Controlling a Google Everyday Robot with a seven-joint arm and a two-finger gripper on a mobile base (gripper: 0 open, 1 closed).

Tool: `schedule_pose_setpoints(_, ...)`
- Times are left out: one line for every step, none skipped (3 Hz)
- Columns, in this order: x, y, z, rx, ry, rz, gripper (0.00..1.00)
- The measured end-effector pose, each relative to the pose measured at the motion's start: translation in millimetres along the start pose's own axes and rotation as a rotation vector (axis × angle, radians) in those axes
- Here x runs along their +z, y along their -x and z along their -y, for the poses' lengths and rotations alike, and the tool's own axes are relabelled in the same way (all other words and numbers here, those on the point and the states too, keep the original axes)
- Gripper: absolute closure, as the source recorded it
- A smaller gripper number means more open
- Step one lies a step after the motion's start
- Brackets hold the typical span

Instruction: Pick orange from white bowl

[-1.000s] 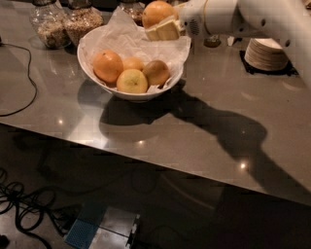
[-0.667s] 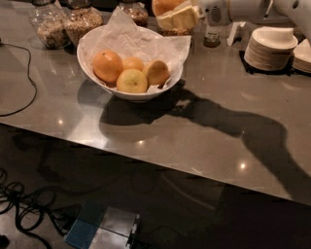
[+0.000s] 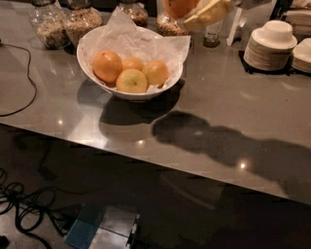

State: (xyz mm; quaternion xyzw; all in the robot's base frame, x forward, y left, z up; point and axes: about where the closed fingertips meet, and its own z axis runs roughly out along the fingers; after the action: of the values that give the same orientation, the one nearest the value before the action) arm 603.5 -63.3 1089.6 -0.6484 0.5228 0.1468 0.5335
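The white bowl (image 3: 127, 91) stands on the grey counter, lined with crumpled white paper. Several oranges lie in it, the largest orange (image 3: 107, 65) at the left. High above the bowl's right side, at the top edge of the camera view, my gripper (image 3: 194, 12) is shut on another orange (image 3: 179, 7). That orange is partly cut off by the frame. A pale yellow fingertip (image 3: 210, 13) presses its right side.
Glass jars (image 3: 47, 24) of grains stand behind the bowl. Stacks of small white dishes (image 3: 269, 44) sit at the back right. A black cable (image 3: 25, 82) runs across the counter's left end. The counter's front edge crosses the middle of the view, with cables on the floor below.
My gripper has risen with the orange and moved to the right. The camera's view has not shifted.
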Motion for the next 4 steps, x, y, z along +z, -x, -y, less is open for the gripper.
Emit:
schedule_pose_setpoints(-22,31,-43,-0.131,0.152,-0.104,1.0)
schedule_pose_setpoints(-17,34,-50,-0.131,0.162,-0.098,1.0)
schedule_pose_setpoints(-17,67,-77,-0.183,0.146,-0.068,1.0)
schedule_pose_setpoints(-5,81,-124,-0.194,0.159,-0.039,1.0)
